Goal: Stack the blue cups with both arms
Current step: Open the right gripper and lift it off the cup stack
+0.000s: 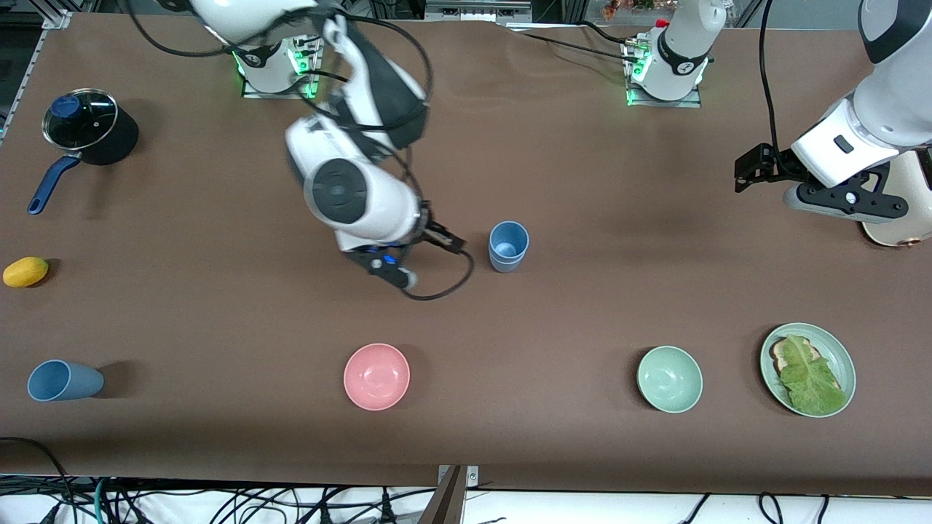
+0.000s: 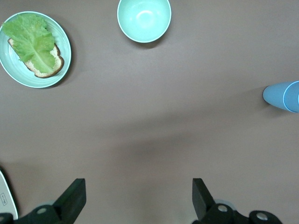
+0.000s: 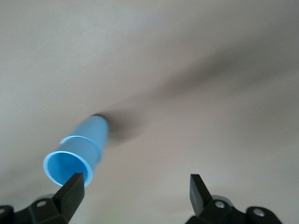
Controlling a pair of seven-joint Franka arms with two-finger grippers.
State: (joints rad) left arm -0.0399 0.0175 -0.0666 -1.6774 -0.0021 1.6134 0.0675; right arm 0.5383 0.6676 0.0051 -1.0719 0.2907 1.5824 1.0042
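Two blue cups [image 1: 508, 246] stand nested one in the other, upright, in the middle of the table. They also show as blue cups [image 3: 79, 149] in the right wrist view and blue cups [image 2: 284, 95] in the left wrist view. My right gripper [image 1: 445, 239] is open high above the table, to one side of the stack, with nothing between its fingers; the stack's rim sits outside one fingertip [image 3: 72, 186]. A duller blue cup [image 1: 64, 380] lies on its side at the right arm's end, near the front edge. My left gripper [image 1: 750, 171] hangs open and empty over the left arm's end.
A pink bowl [image 1: 376, 376], a pale green bowl [image 1: 669, 378] and a green plate [image 1: 844, 356] with toast and lettuce line the front. A lidded pot [image 1: 84, 124] and a yellow fruit [image 1: 25, 271] sit at the right arm's end. A white appliance [image 1: 899, 225] stands under the left arm.
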